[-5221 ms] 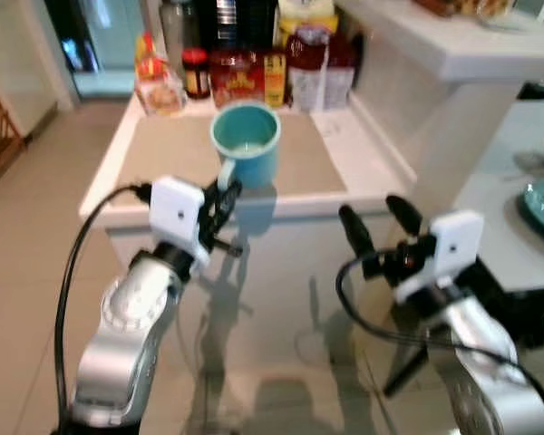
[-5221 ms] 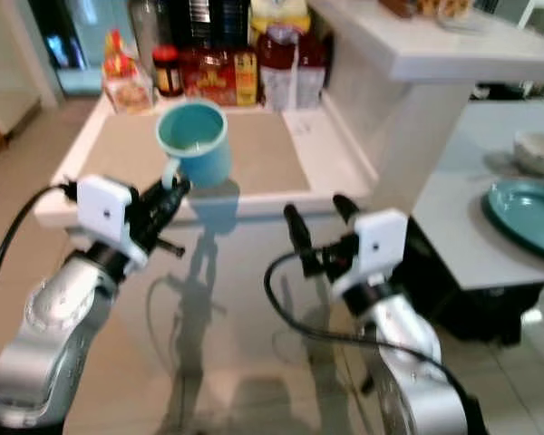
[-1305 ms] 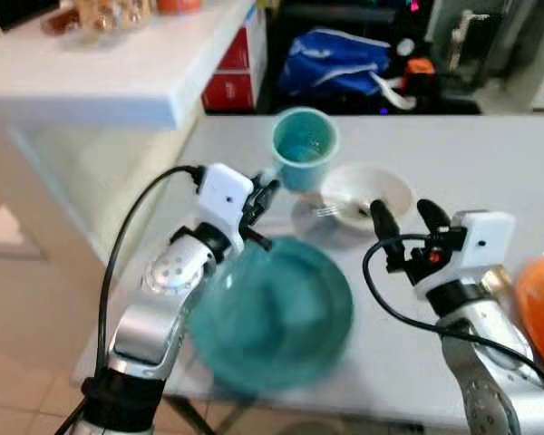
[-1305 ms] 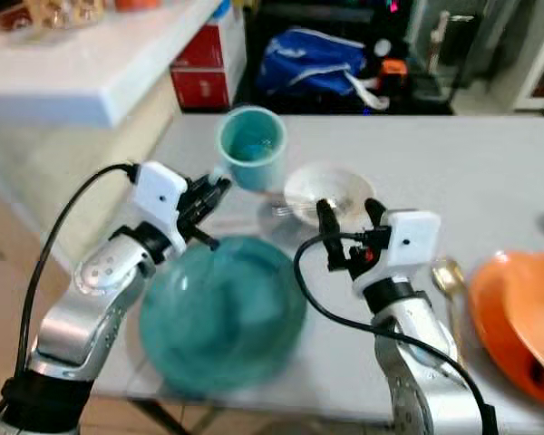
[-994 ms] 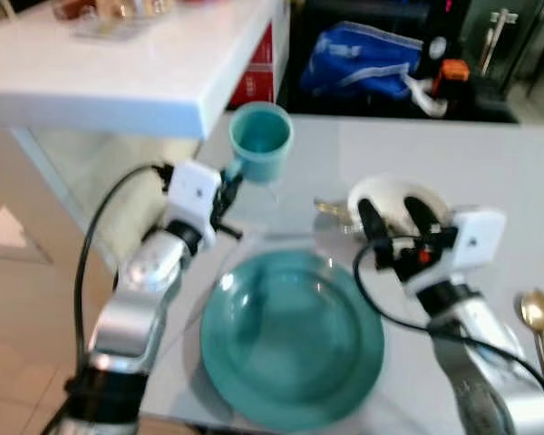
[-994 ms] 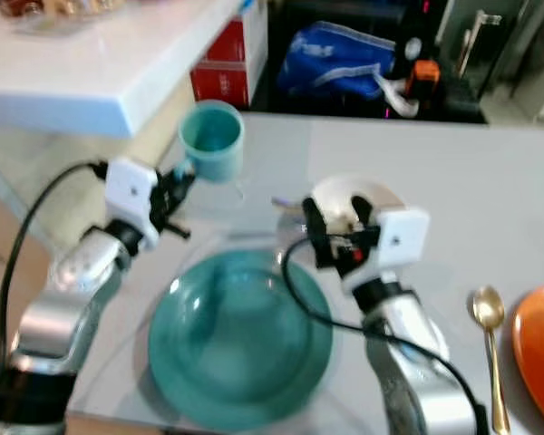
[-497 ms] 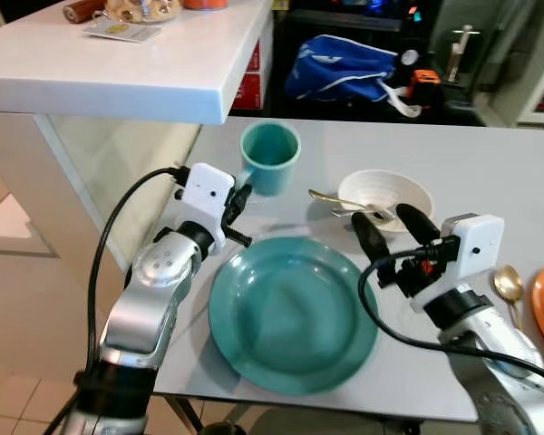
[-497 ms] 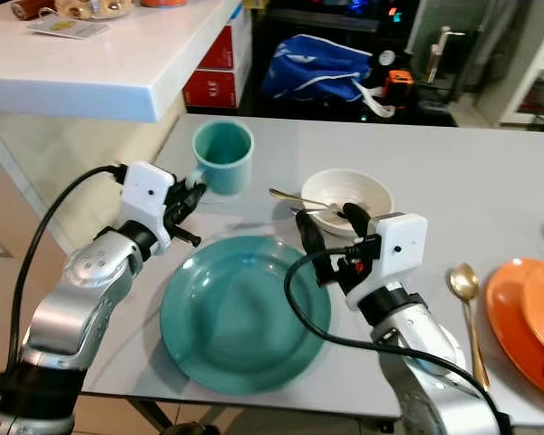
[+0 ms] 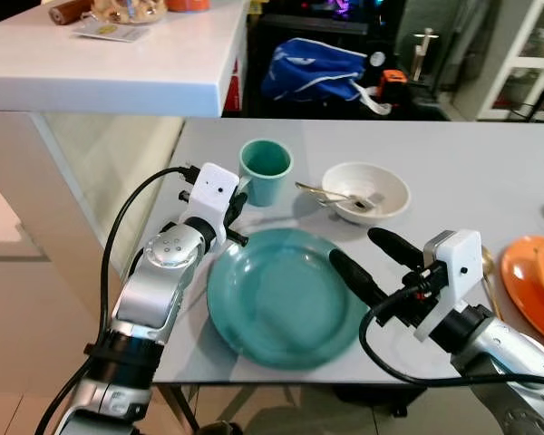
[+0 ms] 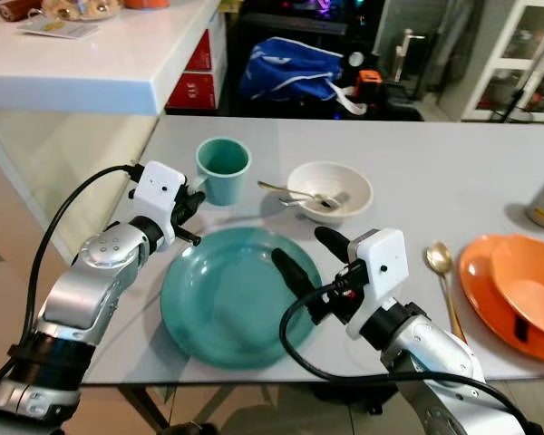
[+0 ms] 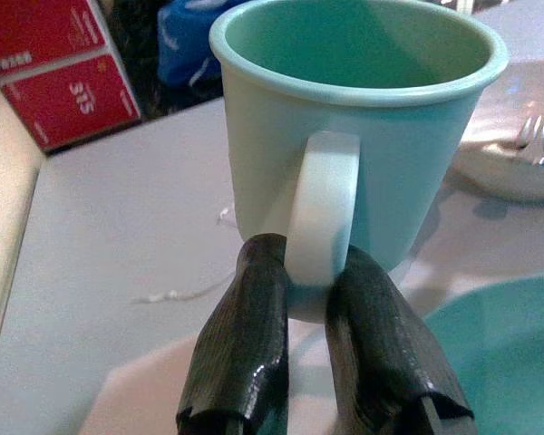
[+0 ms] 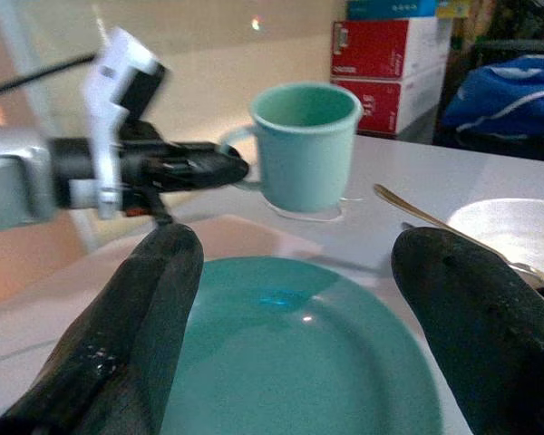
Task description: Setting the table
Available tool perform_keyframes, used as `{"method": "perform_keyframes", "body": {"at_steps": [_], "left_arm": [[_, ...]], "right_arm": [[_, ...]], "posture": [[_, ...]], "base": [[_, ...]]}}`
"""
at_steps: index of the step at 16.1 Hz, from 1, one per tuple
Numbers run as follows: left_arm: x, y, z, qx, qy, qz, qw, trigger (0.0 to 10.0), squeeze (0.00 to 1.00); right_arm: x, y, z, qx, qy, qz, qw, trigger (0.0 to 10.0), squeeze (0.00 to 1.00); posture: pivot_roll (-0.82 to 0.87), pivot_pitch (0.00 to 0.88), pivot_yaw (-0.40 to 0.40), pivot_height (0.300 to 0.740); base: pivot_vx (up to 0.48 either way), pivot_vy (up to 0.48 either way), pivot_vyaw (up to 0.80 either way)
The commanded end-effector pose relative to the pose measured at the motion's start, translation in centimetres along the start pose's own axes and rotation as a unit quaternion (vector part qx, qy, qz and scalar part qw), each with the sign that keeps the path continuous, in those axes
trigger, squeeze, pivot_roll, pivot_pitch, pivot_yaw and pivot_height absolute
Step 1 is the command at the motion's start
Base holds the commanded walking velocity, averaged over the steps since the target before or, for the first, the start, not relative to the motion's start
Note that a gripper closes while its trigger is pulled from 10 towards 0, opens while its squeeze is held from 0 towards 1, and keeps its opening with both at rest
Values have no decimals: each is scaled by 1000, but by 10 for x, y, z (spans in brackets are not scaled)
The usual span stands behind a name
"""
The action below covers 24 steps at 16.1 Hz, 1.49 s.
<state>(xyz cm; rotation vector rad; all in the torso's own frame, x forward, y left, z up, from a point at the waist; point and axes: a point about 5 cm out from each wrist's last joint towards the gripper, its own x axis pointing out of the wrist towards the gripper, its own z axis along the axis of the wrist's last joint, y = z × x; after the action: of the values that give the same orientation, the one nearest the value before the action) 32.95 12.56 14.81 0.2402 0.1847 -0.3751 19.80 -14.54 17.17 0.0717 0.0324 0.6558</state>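
Teal mug (image 9: pixel 265 170) is held upright above the grey counter (image 9: pixel 490 163), just behind the teal plate (image 9: pixel 286 296) and left of the white bowl (image 9: pixel 366 191), which has a fork (image 9: pixel 331 195) resting in it. Left claw (image 11: pixel 306 292) pinches the mug's handle between its black fingers. Right claw (image 9: pixel 374 258) hangs over the plate's right side, spread wide and holding nothing.

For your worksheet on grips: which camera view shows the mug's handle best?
The left wrist view: the handle sits close up, pinched by the left hand. In both eye views that hand hides it; in the right wrist view it's small and distant.
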Motion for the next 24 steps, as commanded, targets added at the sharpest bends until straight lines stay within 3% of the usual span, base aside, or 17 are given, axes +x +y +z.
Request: {"method": "perform_keyframes", "body": {"at_steps": [1, 5, 9, 14, 17, 21, 24], "left_arm": [[3, 7, 4, 2, -1, 19, 1000, 10000, 0], [12, 17, 4, -2, 4, 36, 999, 10000, 0], [23, 13, 6, -22, -10, 22, 999, 10000, 0], [38, 28, 13, -22, -32, 79, 996, 10000, 0], [44, 35, 21, -19, -69, 104, 992, 10000, 0], [45, 28, 30, -10, -100, 69, 993, 10000, 0], [30, 14, 35, 0, -154, 46, 987, 10000, 0]], "right_arm": [[-1, 4, 1, 3, 5, 13, 1000, 10000, 0], [3, 2, 1, 1, -3, -9, 1000, 10000, 0], [5, 1, 2, 5, -11, -19, 1000, 10000, 0], [9, 2, 4, 5, -15, -14, 1000, 10000, 0], [11, 4, 5, 9, -20, -18, 1000, 10000, 0], [11, 5, 5, 9, -26, -29, 999, 10000, 0], [12, -9, 2, 9, -35, -106, 994, 10000, 0]], "posture": [[-75, 0, 30, 740], [-68, 0, 40, 740], [-66, 0, 39, 740], [-64, 0, 25, 740], [-71, 6, 20, 740], [-74, 4, 24, 740], [-58, 1, 29, 740]], "base": [[0, 0, 0], [0, 0, 0], [0, 0, 0], [0, 0, 0], [0, 0, 0], [0, 0, 0], [0, 0, 0]]}}
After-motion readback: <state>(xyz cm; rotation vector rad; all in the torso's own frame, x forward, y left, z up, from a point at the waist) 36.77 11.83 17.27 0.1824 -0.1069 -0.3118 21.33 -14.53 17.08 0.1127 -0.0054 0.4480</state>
